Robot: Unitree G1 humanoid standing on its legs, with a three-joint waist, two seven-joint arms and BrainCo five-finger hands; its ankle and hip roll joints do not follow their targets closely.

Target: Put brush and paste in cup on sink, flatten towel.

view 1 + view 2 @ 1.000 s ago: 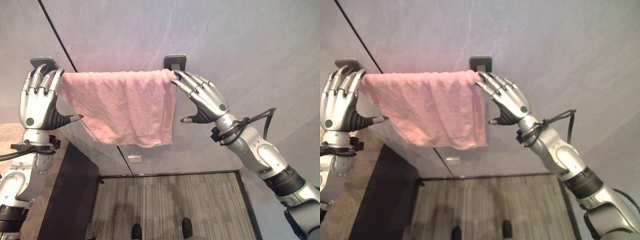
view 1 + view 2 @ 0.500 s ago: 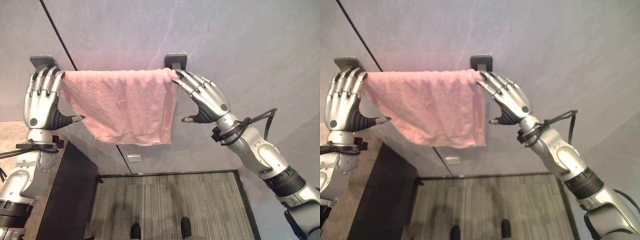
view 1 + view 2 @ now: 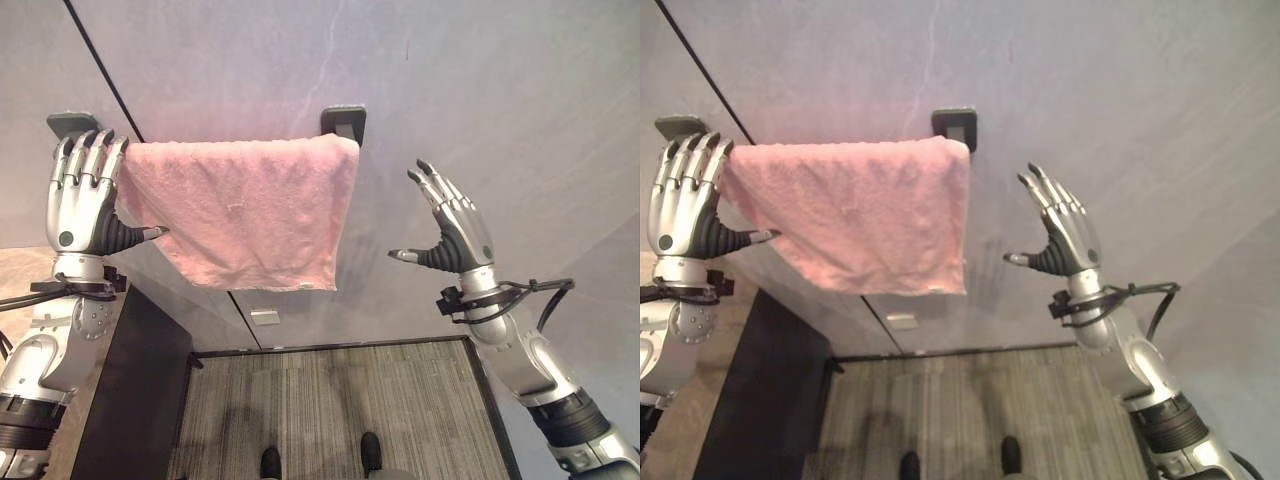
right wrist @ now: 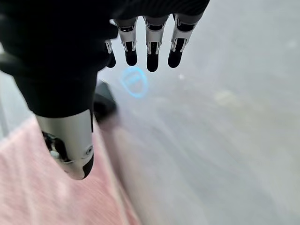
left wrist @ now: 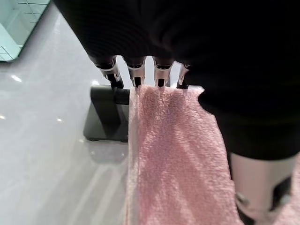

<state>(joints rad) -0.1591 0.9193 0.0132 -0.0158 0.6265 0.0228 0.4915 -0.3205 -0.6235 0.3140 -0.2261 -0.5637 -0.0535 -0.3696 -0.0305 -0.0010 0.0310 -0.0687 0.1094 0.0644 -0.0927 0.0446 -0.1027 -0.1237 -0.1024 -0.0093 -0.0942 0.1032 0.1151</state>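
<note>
Pink towel hanging over wall rail, long axis running between two dark brackets. Left hand resting at towel's left end, fingers straight over top edge; grip probably absent, thumb side hard to read. Right hand hovering open, empty, well apart, towel lying to its left. Left hand nearer.

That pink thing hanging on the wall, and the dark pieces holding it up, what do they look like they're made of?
The towel looks like soft terry cloth: a nubby, looped pink surface that drapes in folds. The brackets look like dark matte metal or plastic; their flat, hard faces leave it open. The wall seems smooth, pale stone or laminate with faint veining.
</note>
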